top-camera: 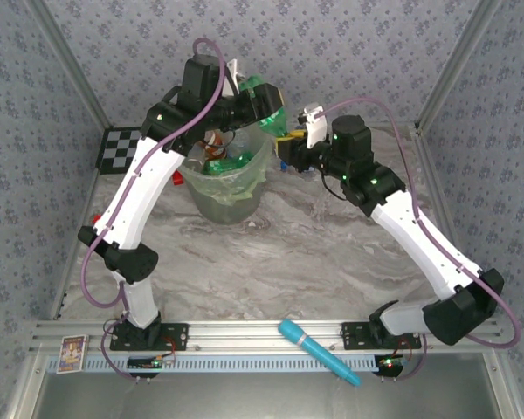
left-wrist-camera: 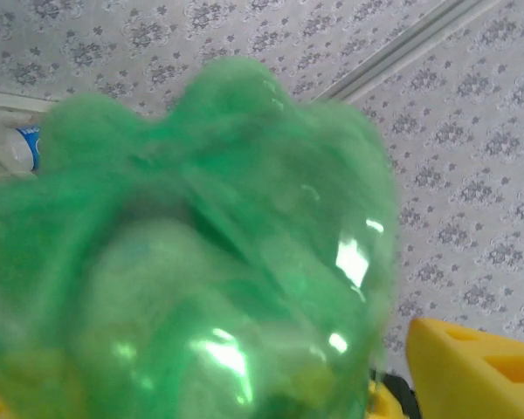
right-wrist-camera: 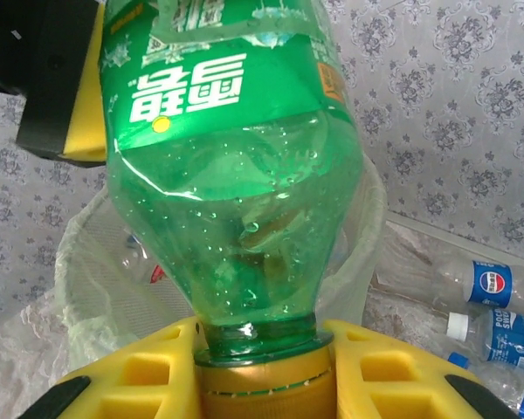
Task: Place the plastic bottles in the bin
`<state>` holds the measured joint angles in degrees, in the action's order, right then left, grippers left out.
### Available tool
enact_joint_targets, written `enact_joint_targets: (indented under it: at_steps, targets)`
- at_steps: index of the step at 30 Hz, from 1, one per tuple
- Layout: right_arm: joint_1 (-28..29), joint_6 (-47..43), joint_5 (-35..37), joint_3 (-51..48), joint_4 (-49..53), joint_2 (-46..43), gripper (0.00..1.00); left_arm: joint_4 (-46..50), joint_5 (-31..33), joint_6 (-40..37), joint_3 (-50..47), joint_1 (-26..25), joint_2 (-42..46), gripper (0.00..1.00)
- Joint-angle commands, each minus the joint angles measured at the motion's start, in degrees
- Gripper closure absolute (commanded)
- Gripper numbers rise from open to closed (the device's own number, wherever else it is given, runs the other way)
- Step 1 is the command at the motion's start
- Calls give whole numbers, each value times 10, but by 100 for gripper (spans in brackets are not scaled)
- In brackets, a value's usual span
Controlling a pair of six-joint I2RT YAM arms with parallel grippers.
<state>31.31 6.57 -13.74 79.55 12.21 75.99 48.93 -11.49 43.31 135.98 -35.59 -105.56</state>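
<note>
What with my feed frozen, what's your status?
Right gripper shut on green bottle at neck. Left gripper at its base, grip unclear. Bin close, nothing between.

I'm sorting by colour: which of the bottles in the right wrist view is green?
The green bottle clamped at its neck in the right gripper; the clear bottles lying off to its right have blue labels.

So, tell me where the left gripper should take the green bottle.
Probably across the wide labelled body of the green bottle, from the base end: the right gripper is clamped on its neck and cap, so only the body is free.
</note>
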Motion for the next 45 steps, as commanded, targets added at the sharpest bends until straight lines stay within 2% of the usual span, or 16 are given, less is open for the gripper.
enact_joint_targets:
  at_steps: [1, 6, 9, 10, 11, 12, 13, 23, 27, 35, 45]
  targets:
    - [13, -23, 15, -3, 7, -21, 70, -25, 4, 2, -8, 1, 10, 28]
    - [19, -31, 21, -4, 12, -22, 67, -27, 9, 0, -12, 0, 10, 46]
    - [17, -35, 28, -6, 14, -23, 52, -24, 21, -9, -12, 2, 16, 50]
    - [15, -36, 29, -9, 15, -25, 44, -23, 23, -11, -12, 2, 18, 51]
    - [14, -32, 33, -12, 13, -28, 31, -21, 27, -14, -11, 3, 21, 51]
    - [11, -26, 37, -15, 11, -31, 10, -19, 29, -16, -11, 7, 23, 51]
    - [7, -21, 38, -19, 9, -35, 0, -18, 30, -19, -11, 10, 26, 51]
    - [-46, -2, 47, -32, 14, -75, 0, 39, 64, -44, -36, 90, 70, 52]
    - [-53, -2, 57, -32, 12, -86, 1, 19, 66, 14, -118, 132, 105, 51]
    - [-65, -27, 80, -14, 31, -94, 1, -114, 69, 170, -291, 162, 149, 50]
    - [-64, -19, 93, -24, 34, -118, 1, -186, 68, 275, -319, 163, 109, 49]
